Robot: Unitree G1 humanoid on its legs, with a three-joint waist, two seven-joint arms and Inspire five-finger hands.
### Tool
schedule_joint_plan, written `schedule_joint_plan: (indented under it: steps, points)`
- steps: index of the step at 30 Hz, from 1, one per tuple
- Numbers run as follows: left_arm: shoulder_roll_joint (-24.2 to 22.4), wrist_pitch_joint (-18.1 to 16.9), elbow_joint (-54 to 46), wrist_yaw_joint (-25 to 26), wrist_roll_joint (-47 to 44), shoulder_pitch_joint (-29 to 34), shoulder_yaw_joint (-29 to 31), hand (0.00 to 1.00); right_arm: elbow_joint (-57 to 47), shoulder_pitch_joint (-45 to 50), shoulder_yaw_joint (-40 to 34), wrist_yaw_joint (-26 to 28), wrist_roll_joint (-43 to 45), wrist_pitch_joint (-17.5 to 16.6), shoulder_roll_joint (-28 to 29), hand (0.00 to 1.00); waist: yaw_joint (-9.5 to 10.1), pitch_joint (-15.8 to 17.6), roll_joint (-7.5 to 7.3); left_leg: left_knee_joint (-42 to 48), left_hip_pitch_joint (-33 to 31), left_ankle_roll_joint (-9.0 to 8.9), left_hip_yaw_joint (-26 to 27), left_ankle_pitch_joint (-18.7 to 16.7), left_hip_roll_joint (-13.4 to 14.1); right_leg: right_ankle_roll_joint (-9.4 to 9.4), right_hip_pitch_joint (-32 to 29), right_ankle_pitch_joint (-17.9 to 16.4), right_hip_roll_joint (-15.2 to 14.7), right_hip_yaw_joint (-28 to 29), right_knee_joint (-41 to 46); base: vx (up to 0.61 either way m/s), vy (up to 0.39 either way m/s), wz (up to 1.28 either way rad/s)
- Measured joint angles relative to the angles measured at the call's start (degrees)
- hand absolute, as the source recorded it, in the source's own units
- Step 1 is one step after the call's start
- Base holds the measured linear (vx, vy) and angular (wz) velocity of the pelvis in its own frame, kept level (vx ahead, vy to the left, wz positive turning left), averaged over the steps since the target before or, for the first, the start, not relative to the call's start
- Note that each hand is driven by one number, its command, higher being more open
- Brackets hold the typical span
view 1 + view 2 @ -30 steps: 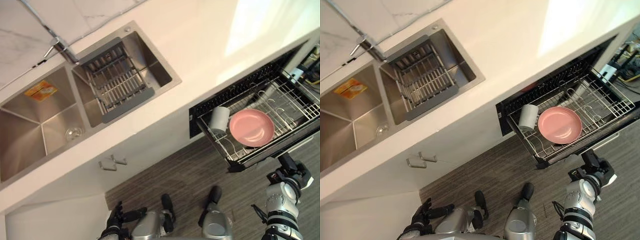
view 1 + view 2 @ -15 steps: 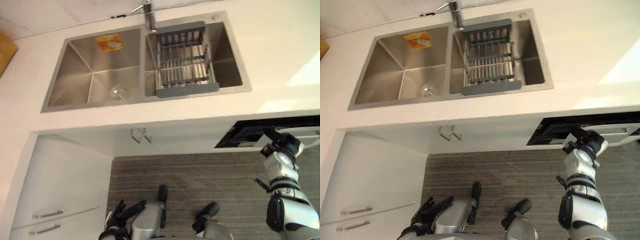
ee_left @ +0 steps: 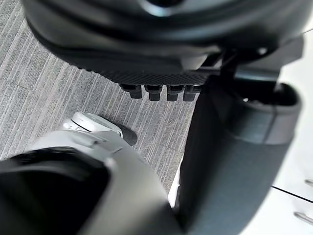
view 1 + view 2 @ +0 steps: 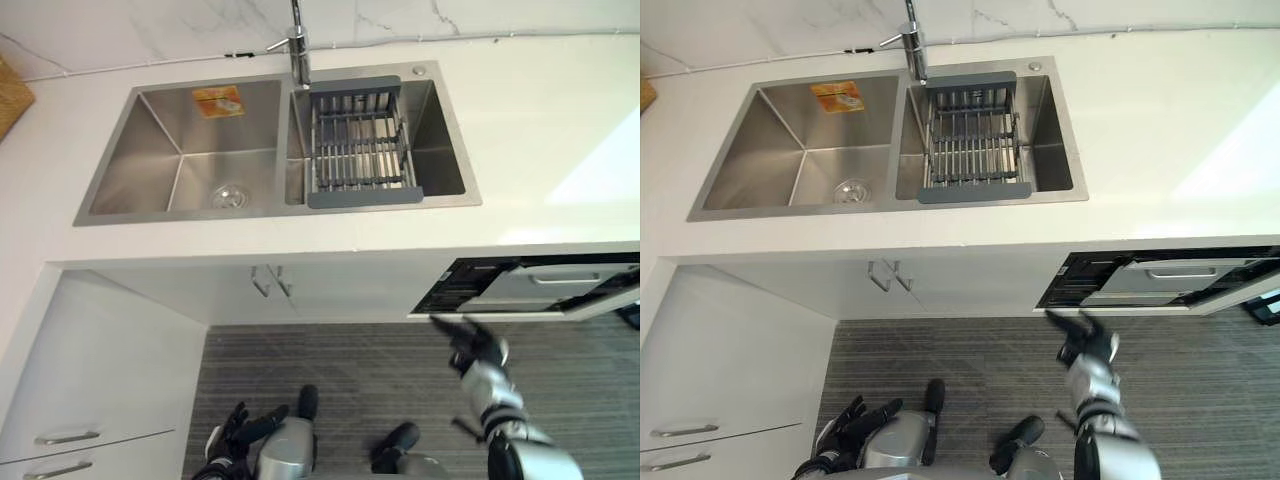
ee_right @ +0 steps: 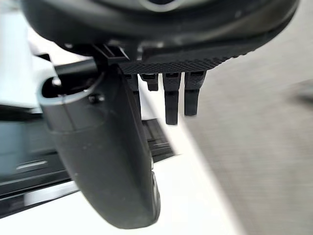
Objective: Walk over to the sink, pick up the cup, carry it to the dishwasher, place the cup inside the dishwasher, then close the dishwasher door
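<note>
Time to draw back from the dishwasher door [image 4: 545, 292], now shut, with the wide-spread, empty right hand [image 4: 470, 345] close by it, left hand [image 4: 235, 435] loose and empty well away, cup likely behind that door.

You see an orange sticker [image 4: 217, 100] on the back wall of the left basin of the sink [image 4: 200, 216]; its print is too small to read. No other lettering is legible.
</note>
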Motion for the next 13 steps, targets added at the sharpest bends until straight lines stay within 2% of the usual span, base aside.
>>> schedule_joint_plan:
  steps: [2,3,4,6,7,8,9,10,11,12,13]
  points:
    - [1.0,0.1,0.1,0.6,1.5,0.5,0.1,1.00,1.2,5.6,-0.3,1.4,-1.2,0.1,1.8,1.00,-1.21,-0.6,-2.03,-0.9,1.9,0.94,-0.2,-1.0,-1.3,0.99,-0.6,-3.5,-3.8,0.7,7.3,0.09,0.017,0.05]
    - [1.3,0.1,0.1,0.9,2.2,0.6,0.1,1.00,1.3,7.2,-0.3,1.8,-1.8,0.1,2.2,1.00,-1.43,-0.6,-2.48,-1.3,2.8,1.14,-0.2,-1.2,-1.7,1.08,-0.9,-4.1,-4.9,1.6,9.6,0.10,0.022,0.02]
    - [1.6,0.1,0.1,1.3,4.0,0.7,0.1,1.00,1.3,9.8,-0.4,3.1,-2.8,0.1,2.4,1.00,-2.13,-0.8,-2.80,-2.2,4.3,1.32,-0.2,-1.3,-2.0,0.61,-2.4,-4.2,-6.5,4.9,15.1,0.10,0.055,0.03]
    - [2.4,0.1,-0.1,1.3,5.4,1.4,0.0,1.00,1.1,11.1,-2.0,5.2,-4.9,-0.1,2.6,1.00,-3.63,-1.1,-3.64,-1.8,5.2,2.27,-1.0,-1.9,-2.7,-2.88,-5.7,-3.1,-7.3,14.3,22.5,0.08,0.080,0.22]
    - [3.2,0.3,-0.1,1.4,5.5,1.5,-0.8,1.00,1.1,11.3,-2.4,5.8,-6.8,-0.7,2.6,1.00,-4.84,-1.4,-3.83,-1.4,5.3,2.84,-2.9,-2.0,-2.4,-4.76,-8.2,-3.6,-5.5,21.4,25.8,0.08,0.010,0.85]
    - [3.8,0.5,-0.1,1.5,5.5,0.9,-1.0,1.00,0.9,12.1,-2.4,6.0,-8.2,-1.9,3.2,1.00,-6.42,-1.8,-3.34,-0.7,4.3,3.01,-6.2,-2.0,-0.9,-2.69,-8.2,-7.6,0.1,27.0,21.7,0.11,-0.107,1.25]
    - [3.6,0.9,-0.1,1.6,5.8,0.1,-1.0,1.00,0.7,12.7,-2.4,6.2,-8.4,-2.7,3.7,1.00,-6.99,-1.9,-3.59,-0.7,3.7,3.06,-8.8,-2.0,-0.3,-2.74,-7.8,-8.7,4.5,29.6,16.2,0.10,-0.178,1.14]
    - [3.7,1.3,0.0,1.3,6.3,-0.2,-0.7,1.00,0.7,12.8,-2.5,6.1,-8.3,-3.0,4.0,1.00,-6.98,-2.0,-3.93,-0.7,3.7,3.05,-9.6,-2.0,-0.3,-2.71,-7.7,-8.7,5.9,30.0,13.3,0.07,-0.183,0.83]
    - [4.1,1.9,0.1,1.3,6.5,-0.6,-0.1,1.00,0.7,12.8,-2.5,6.1,-8.5,-3.7,4.7,1.00,-7.00,-2.2,-5.17,-0.6,3.7,2.94,-10.5,-2.1,-1.0,-2.52,-7.2,-8.6,7.5,30.8,7.0,0.06,-0.176,0.47]
    - [4.4,2.1,0.1,1.3,6.5,-0.6,0.3,1.00,0.8,12.8,-2.5,6.1,-8.8,-4.2,5.2,1.00,-7.02,-2.4,-6.19,-0.4,3.6,2.53,-10.7,-2.3,-2.0,-2.21,-7.0,-7.2,7.7,31.6,4.9,0.09,-0.206,0.66]
    - [4.6,2.5,1.0,1.6,6.7,-1.0,0.9,1.00,0.8,12.8,-3.0,6.1,-10.2,-5.0,5.5,1.00,-7.69,-2.4,-6.40,0.2,3.8,1.67,-12.1,-2.8,-2.6,-1.31,-6.0,-5.0,7.4,31.4,5.5,0.07,-0.158,0.43]
